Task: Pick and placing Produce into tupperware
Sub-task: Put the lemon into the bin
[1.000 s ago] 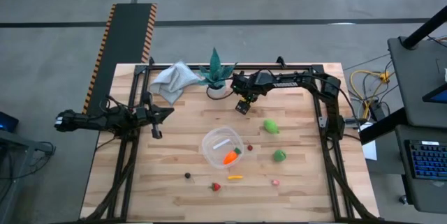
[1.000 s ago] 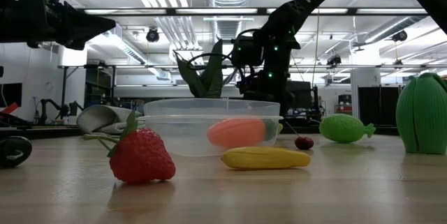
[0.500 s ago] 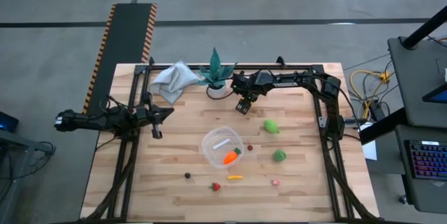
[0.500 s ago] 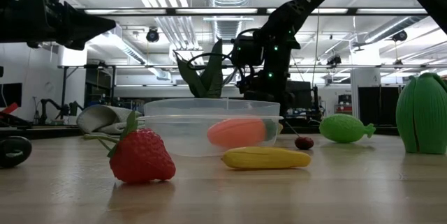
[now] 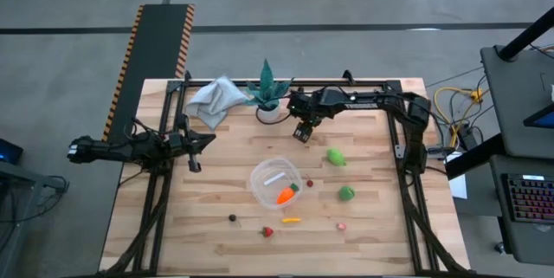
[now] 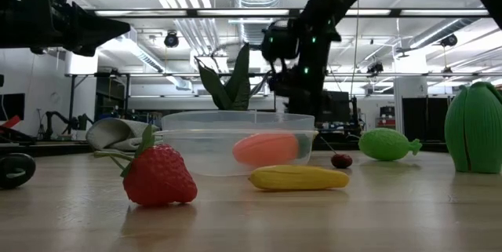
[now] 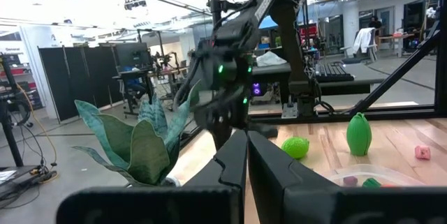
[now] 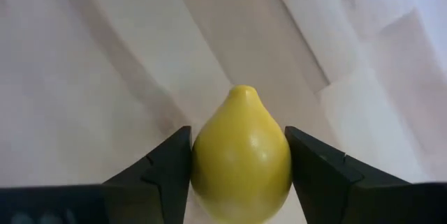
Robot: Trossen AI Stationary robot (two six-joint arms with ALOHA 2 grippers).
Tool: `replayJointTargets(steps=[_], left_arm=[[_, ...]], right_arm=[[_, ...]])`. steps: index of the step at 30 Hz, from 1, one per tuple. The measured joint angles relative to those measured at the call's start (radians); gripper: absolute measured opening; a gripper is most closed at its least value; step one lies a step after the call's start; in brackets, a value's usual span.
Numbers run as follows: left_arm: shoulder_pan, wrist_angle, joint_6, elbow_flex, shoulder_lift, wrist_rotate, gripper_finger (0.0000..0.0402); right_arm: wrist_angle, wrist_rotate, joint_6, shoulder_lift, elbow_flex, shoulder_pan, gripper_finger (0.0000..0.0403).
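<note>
The round clear tupperware [image 5: 270,177] stands mid-table with the orange carrot [image 5: 285,196] lying inside it. My right gripper [image 5: 300,132] hangs beyond it, near the teal plant, shut on a yellow lemon [image 8: 241,161]. Loose on the wood lie two green pieces [image 5: 336,157] [image 5: 346,193], a strawberry [image 6: 159,175], a yellow banana, a cherry [image 6: 341,160], a dark bit [image 5: 232,218] and a pink bit [image 5: 341,225]. My left gripper [image 5: 208,139] waits shut above the table's left side. My right gripper pinches the lemon across its widest part [image 8: 202,165], one dark finger [image 8: 167,165] on each side, and the lemon's pointed tip sticks out past the fingertips. The fingers point steeply down from above. The lemon is lifted off the wood.
The teal spiky plant in its white pot [image 5: 268,94] stands just left of my right gripper at the far edge, and the grey cloth [image 5: 215,100] lies further left. Bare wood lies between the gripper and the tupperware.
My right gripper has risen a little while holding the lemon, staying over the same spot near the plant. Nothing else has moved.
</note>
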Motion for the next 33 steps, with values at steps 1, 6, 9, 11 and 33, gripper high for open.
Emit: replayJointTargets(steps=[1,6,9,11,33], left_arm=[[0.0,0.001,0.0,0.0,0.001,0.0,0.0],[0.0,0.002,-0.001,0.0,0.002,0.0,0.0],[0.0,0.002,-0.001,0.0,-0.001,0.0,0.0],[0.0,0.003,0.0,0.0,-0.002,0.0,0.0],[0.0,0.009,-0.008,0.003,-0.007,0.004,0.0]], right_arm=[[0.0,0.0,-0.005,-0.019,0.0,0.007,0.0192],[0.03,0.001,-0.018,-0.106,0.0,0.061,0.0192],[0.059,-0.001,-0.018,-0.15,0.0,0.113,0.0192],[0.084,0.0,-0.018,-0.175,0.0,0.148,0.0192],[0.319,0.003,0.031,-0.119,0.002,0.461,0.0192]])
